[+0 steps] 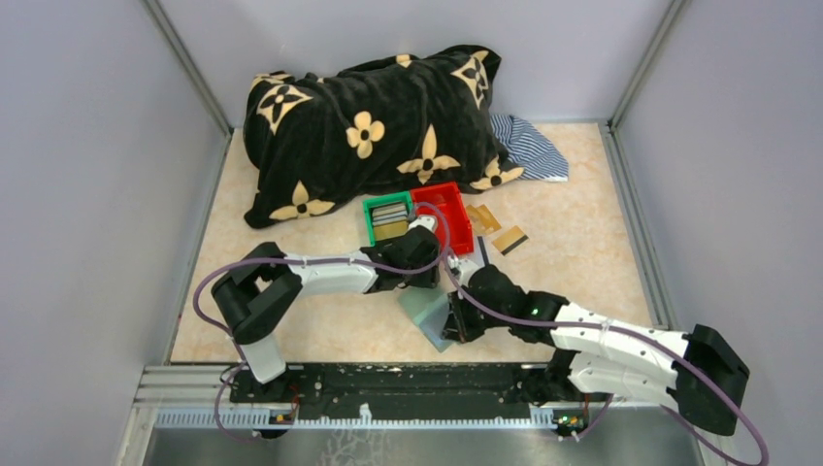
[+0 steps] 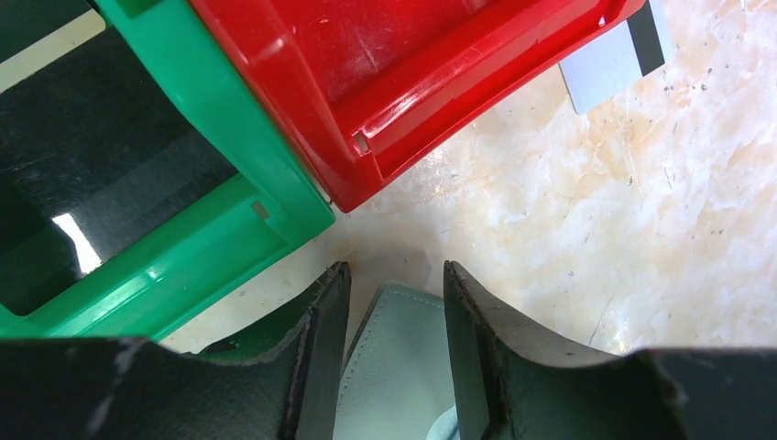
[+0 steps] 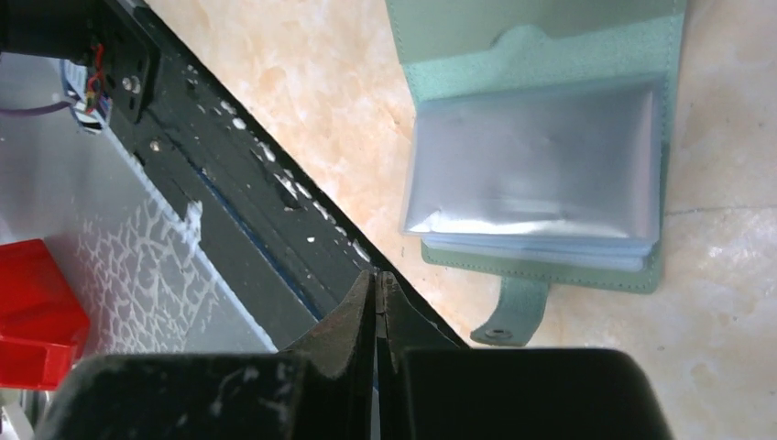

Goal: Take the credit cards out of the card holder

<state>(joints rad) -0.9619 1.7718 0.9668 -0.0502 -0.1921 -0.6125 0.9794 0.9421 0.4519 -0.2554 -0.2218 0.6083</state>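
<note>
The grey-green card holder (image 1: 430,313) lies open on the table between the two arms. In the right wrist view its clear inner pockets (image 3: 536,160) face up and its closure tab (image 3: 515,312) points toward me. My left gripper (image 2: 394,270) sits just in front of the bins, its jaws part open around the holder's cover (image 2: 403,367), which stands between them. My right gripper (image 3: 377,275) is shut and empty, at the holder's near right edge. Two gold credit cards (image 1: 483,217) (image 1: 510,240) lie right of the red bin. Another card (image 2: 609,60) pokes out from under that bin.
A green bin (image 1: 372,225) holding cards and a red bin (image 1: 456,225) stand side by side just beyond my left gripper (image 1: 419,248). A black flower-print blanket (image 1: 369,126) and striped cloth (image 1: 529,146) fill the back. The black rail (image 3: 247,211) runs along the near edge.
</note>
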